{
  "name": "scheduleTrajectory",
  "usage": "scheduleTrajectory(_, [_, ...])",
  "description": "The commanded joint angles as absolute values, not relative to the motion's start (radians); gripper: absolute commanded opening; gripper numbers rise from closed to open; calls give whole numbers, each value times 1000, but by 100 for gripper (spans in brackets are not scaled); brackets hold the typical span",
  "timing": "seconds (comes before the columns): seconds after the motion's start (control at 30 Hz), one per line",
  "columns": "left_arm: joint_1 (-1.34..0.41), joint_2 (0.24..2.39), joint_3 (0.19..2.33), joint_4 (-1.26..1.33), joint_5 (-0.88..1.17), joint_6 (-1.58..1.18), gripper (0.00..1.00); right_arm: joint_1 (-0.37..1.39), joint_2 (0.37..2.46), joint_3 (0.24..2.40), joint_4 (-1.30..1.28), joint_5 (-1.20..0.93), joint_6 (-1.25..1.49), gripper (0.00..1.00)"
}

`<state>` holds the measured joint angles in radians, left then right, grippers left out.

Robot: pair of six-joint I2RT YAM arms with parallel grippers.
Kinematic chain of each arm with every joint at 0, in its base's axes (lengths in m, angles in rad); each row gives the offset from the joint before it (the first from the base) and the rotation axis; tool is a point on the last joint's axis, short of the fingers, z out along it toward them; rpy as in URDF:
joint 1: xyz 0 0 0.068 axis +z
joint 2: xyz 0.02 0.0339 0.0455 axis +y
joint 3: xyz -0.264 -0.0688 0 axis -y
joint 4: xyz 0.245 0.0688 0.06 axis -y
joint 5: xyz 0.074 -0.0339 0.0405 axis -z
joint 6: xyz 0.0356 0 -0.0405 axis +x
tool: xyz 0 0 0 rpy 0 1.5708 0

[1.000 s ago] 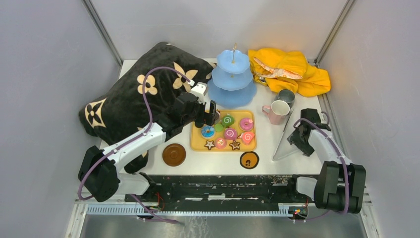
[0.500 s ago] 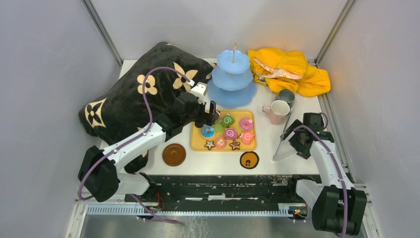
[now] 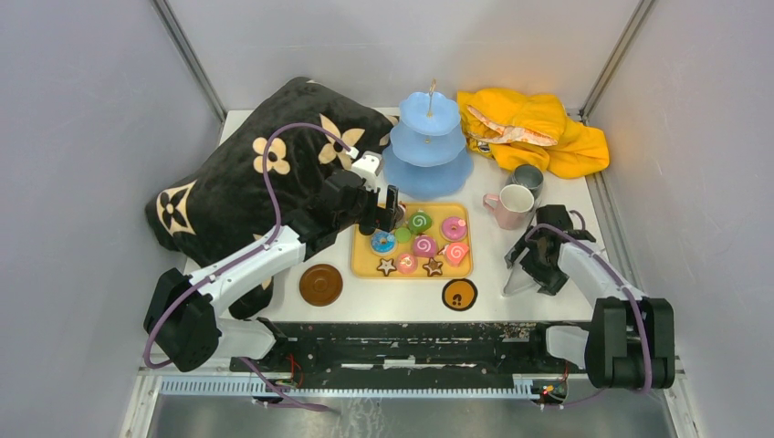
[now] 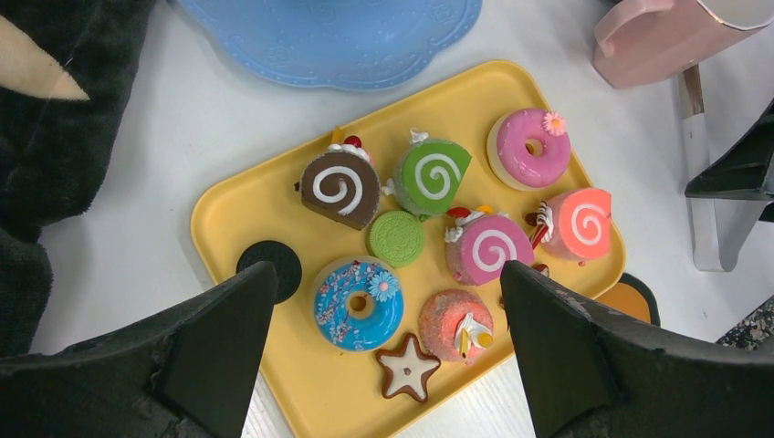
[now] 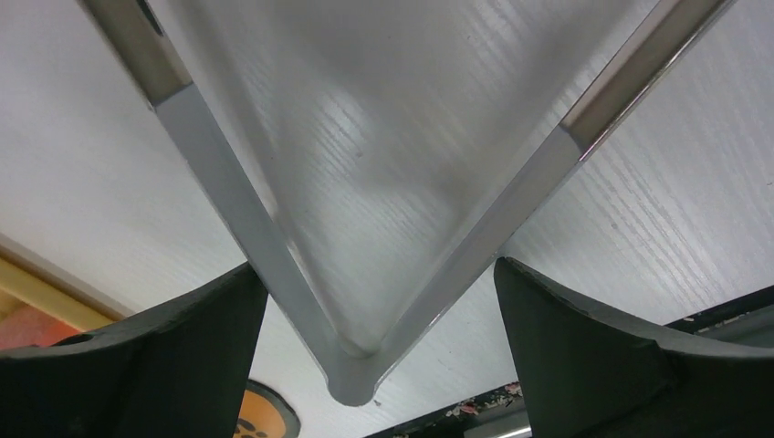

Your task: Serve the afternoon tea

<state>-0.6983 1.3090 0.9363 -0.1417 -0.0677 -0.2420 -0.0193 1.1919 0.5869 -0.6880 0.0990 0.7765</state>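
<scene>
With jaws spread, the left gripper [image 4: 385,274] hangs over the toy sweets [image 4: 482,248] on the yellow tray [image 4: 228,205], just near of the blue three-tier stand [image 3: 429,151] meant for them, while the right gripper [image 5: 379,274], equally spread, straddles the hinge of the metal tongs [image 5: 351,370] at right, probably to grasp them.

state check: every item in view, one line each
three-tier stand: upright, tiers empty
pink cup: upright, off coaster
grey mug: upright, beside the cup
coasters: flat, bare
sweets: all on the yellow tray
tongs: lying down, arms spread
left gripper: open above tray
right gripper: open over tongs' joined end
</scene>
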Motion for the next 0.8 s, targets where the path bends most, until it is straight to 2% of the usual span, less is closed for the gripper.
scheduleTrajectory(0.0, [-703,1299,954,-121,-64,-224,99,-14,1231,630,-637,233,843,100])
scheduleTrajectory(0.2, [-703,1295,955,-128,-68,-215,99,-16,1289,663,-608,322,829,100])
scheduleTrajectory(0.67, [-703,1276,958,-148,-84,-198,99,-69,1361,635,-427,293,732,100])
scheduleTrajectory(0.7, [-701,1276,959,-151,-84,-198,99,-74,1359,629,-422,295,733,99])
scheduleTrajectory(0.77, [-703,1278,961,-153,-82,-199,99,-88,1347,615,-418,288,739,90])
